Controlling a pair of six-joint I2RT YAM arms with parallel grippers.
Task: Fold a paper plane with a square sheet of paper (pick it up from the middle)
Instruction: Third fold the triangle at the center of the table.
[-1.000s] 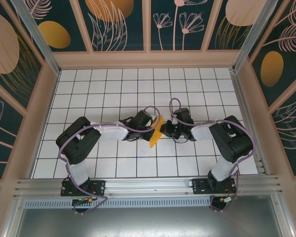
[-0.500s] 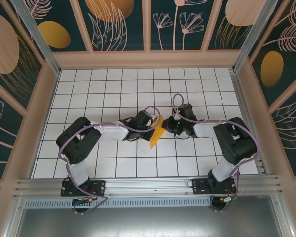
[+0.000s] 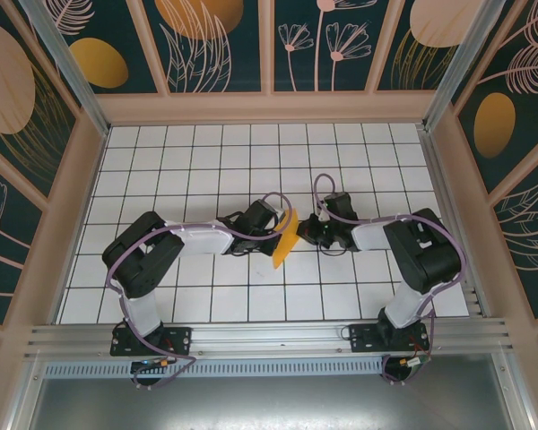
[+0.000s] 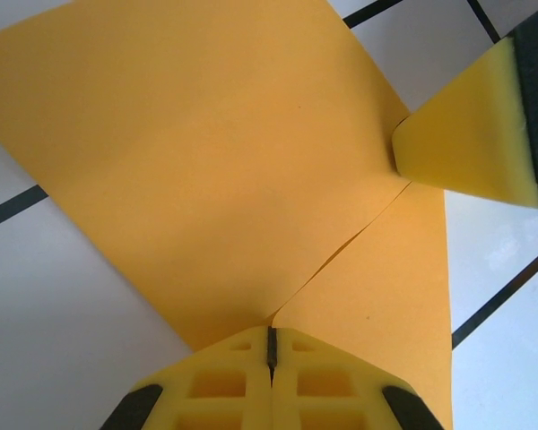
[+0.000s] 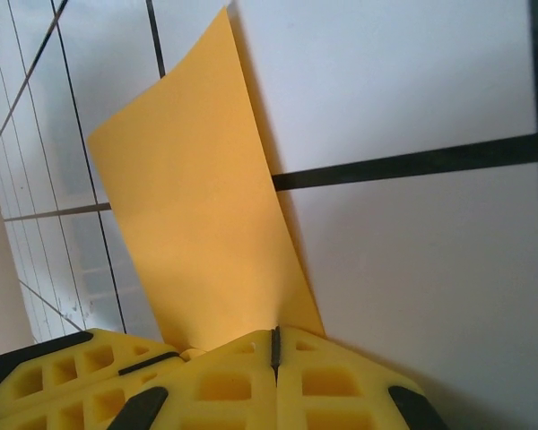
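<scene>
White grid tabletop with dark leafy wallpaper all round, so pretty easy to see what's going on. Left arm comes in from the near-left corner and right arm from the near-right. Both are bent in towards the middle, where they meet nose to nose.

The paper is right there between them, about the middle of the tabletop. It's an orange-yellow piece, already partly folded, and from above it looks like a narrow sliver standing on edge, slanting towards the near edge. Can't tell if its low tip is actually touching the tiles.

From the left wrist, the left jaws are closed tight, with the paper running straight into the seam between them, so they're gripping it. Two flaps of the paper meet along a line that runs from those jaws up and to the right. A yellow pad of the right jaws sits against the paper's edge up there.

The right wrist shows the same paper. The right jaws are closed but only pressing against the paper, not gripping it, and the sheet rises beyond them, slightly curved, over the white tiles.
</scene>
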